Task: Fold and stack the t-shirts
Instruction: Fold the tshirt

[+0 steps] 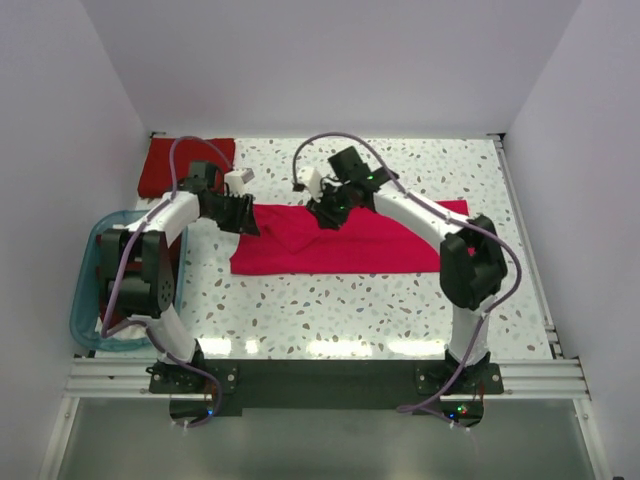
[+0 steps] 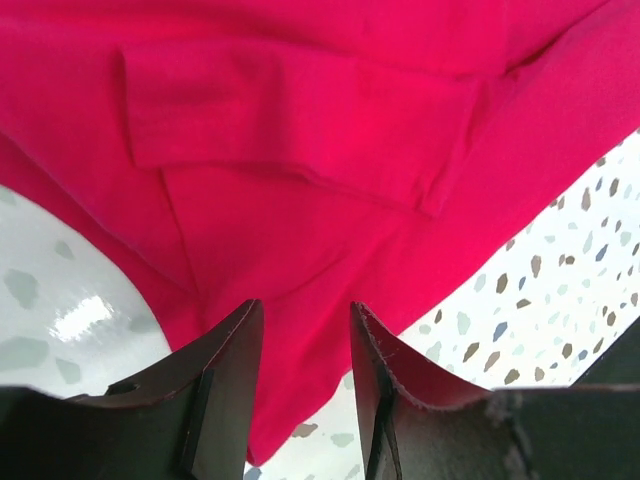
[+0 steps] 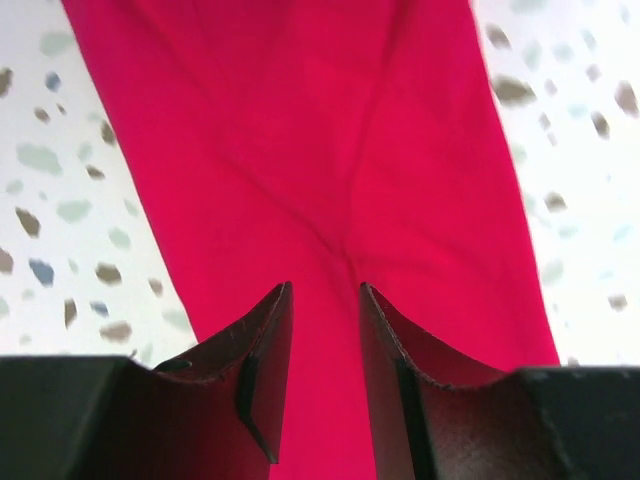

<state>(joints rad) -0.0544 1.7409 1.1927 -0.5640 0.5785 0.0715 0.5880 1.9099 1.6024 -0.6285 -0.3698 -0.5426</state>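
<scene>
A bright crimson-pink t-shirt (image 1: pixel 340 245) lies partly folded on the speckled table. It fills the left wrist view (image 2: pixel 300 130) with a folded sleeve, and the right wrist view (image 3: pixel 330 150). My left gripper (image 1: pixel 248 218) is open just above the shirt's left far edge (image 2: pixel 306 330). My right gripper (image 1: pixel 325 212) is open just above the shirt's far edge near the middle (image 3: pixel 325 300). A darker red folded shirt (image 1: pixel 185 163) lies at the far left corner.
A translucent blue plastic tub (image 1: pixel 90 290) stands on the table's left side beside the left arm. White walls close the table at the back and sides. An aluminium rail (image 1: pixel 320 375) runs along the near edge.
</scene>
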